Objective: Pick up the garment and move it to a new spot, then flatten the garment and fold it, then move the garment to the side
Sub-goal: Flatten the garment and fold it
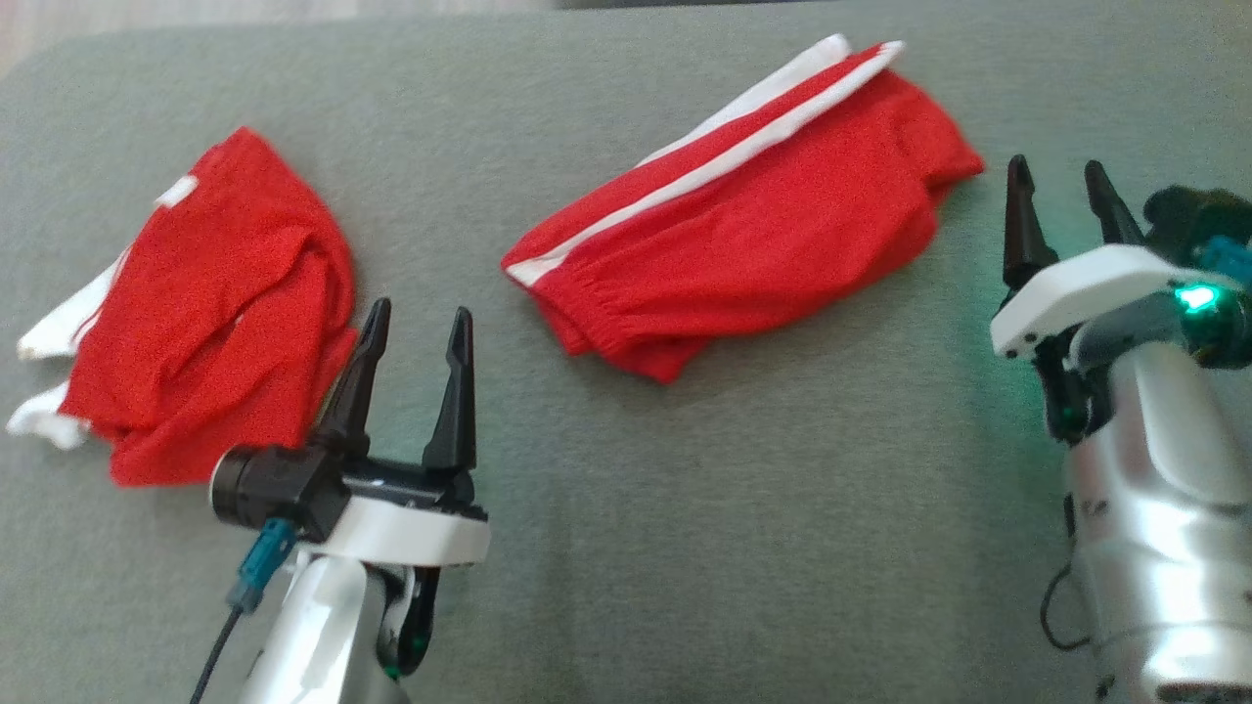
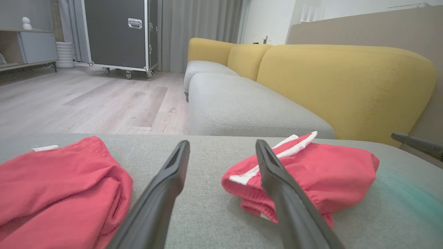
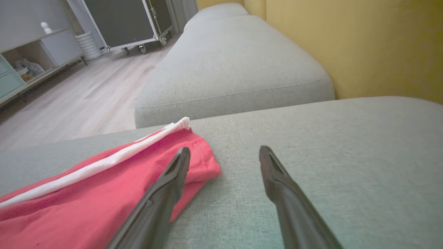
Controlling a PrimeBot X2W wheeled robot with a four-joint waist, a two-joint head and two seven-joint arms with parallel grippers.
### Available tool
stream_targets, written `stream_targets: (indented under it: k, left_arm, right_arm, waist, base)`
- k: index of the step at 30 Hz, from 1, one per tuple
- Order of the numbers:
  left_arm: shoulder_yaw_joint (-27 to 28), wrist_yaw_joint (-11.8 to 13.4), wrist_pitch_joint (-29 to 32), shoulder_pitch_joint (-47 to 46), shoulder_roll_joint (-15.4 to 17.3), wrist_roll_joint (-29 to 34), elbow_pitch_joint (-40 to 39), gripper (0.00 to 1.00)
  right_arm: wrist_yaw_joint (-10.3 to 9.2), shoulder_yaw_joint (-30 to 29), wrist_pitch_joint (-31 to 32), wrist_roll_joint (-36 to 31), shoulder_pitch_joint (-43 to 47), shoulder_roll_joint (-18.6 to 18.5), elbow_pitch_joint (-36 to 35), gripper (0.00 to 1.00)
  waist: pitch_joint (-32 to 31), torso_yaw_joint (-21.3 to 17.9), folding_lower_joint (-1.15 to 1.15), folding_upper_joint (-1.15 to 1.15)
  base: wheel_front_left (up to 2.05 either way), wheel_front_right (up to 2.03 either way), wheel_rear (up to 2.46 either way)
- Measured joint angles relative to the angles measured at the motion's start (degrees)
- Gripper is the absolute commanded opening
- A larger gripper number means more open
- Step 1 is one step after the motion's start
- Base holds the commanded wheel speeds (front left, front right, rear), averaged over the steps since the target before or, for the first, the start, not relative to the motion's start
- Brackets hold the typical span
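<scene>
two red garments lie on the grey cushion [image 1: 685, 508]. the red shorts [image 1: 753, 235], with a white side stripe, sit near the middle, doubled over and fairly tidy. a rumpled red garment [image 1: 205, 313] sits well apart at the robot's left.

the left end effector [image 1: 421, 311] hovers just beside the rumpled garment's near edge, its fingers spread wide and holding nothing. the right end effector [image 1: 1056, 166] is also spread wide and empty, poised just off the far right end of the shorts. in the right wrist view one finger overlaps that hem, but i cannot tell whether it touches.

the shorts lie between the two arms, which suggests they are the piece in hand, with each arm placed to take one end. whether they are waiting to be lifted or are already folded and due to go aside, i cannot tell. the open fingers suit either start.
</scene>
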Motion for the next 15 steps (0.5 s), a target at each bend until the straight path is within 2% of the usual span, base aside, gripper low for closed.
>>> stream_targets:
  k: [9,15]
  left_arm:
    - [-3.70,0.59,0.00,-2.66,-0.24,-2.44,-0.45,1.00]
    - [-5.39,1.38,0.00,-3.00,-0.25,-3.74,-0.81,1.00]
  right_arm:
    - [0.00,-12.65,4.58,-2.24,-10.28,-0.62,16.40,1.00]
    - [0.00,-16.03,5.54,-4.78,-14.50,-2.81,23.23,1.00]
  waist:
    - [3.19,6.47,0.00,0.00]
    - [4.58,9.44,-0.01,0.00]
  base:
    - [0.00,0.00,0.00]
    - [0.00,0.00,0.00]
